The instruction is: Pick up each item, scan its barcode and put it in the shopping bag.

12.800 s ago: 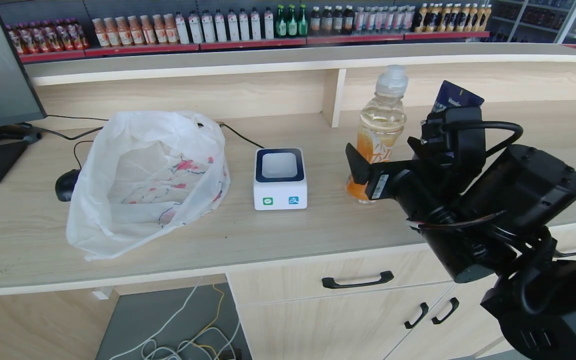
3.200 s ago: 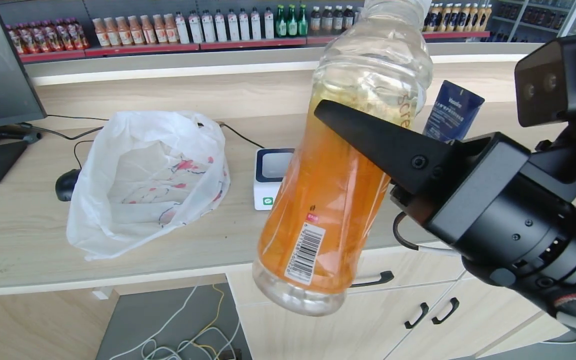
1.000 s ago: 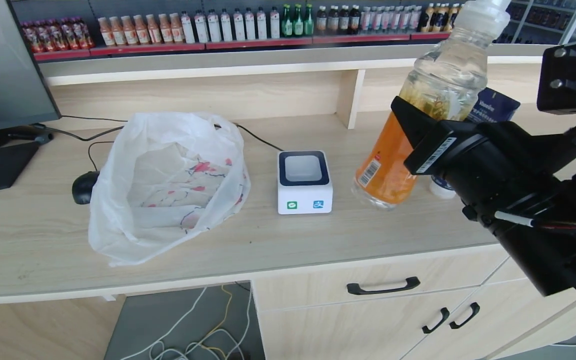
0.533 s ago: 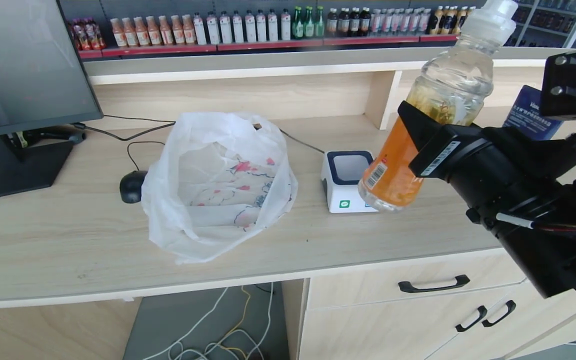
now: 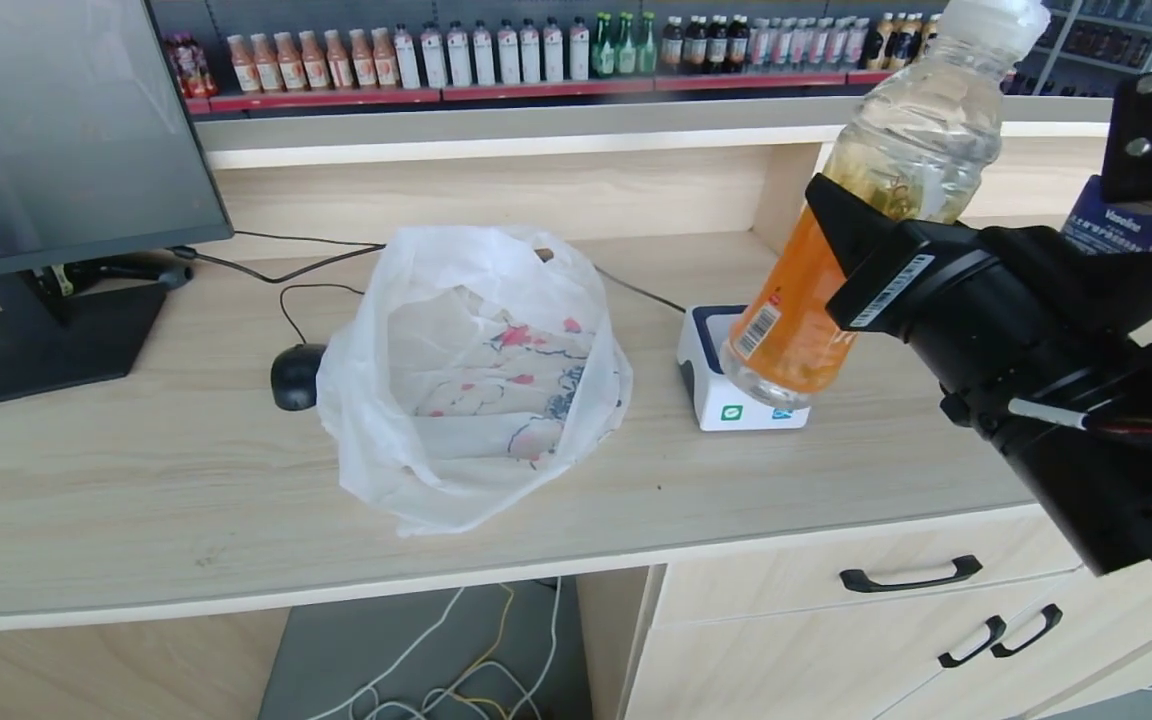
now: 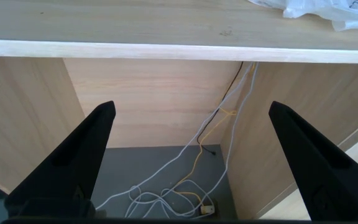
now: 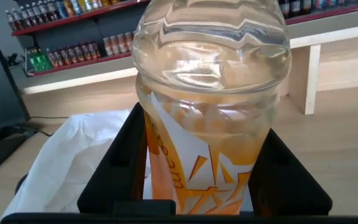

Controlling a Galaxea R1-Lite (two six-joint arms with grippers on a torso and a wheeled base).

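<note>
While the right tool (image 7: 201, 186) clamped the bottle (image 5: 801, 300) round its mid-body, the bottle hung above the surface (image 5: 136, 470). Its base sat over the scanner (image 5: 726, 405) in the head view; touching or clear, couldn't tell.

Long axis was tilted: cap up and to the right, base down and left. Barcode (image 5: 758, 330) sat low on the side wall, facing left and near. It did not face the scanner window, which pointed up.

Judgement: scan step was in hand, and the read turned on that mismatch. Bottle likely needed laying over or rolling so the label faced the window.

Bag (image 5: 476, 370) stood just left of the scanner, mouth open upward. Drop-off looked like a short carry left. Right arm was nearer and already had the load.

Left tool (image 6: 191, 109) was spread wide, empty, low at the surface's near edge and aimed below it.

Blue tube (image 5: 1121, 215) stood far right, partly behind the right arm, not yet scanned by the look of it.

Risk: liquid sloshing and the bottle slipping in the grip once tilted.
</note>
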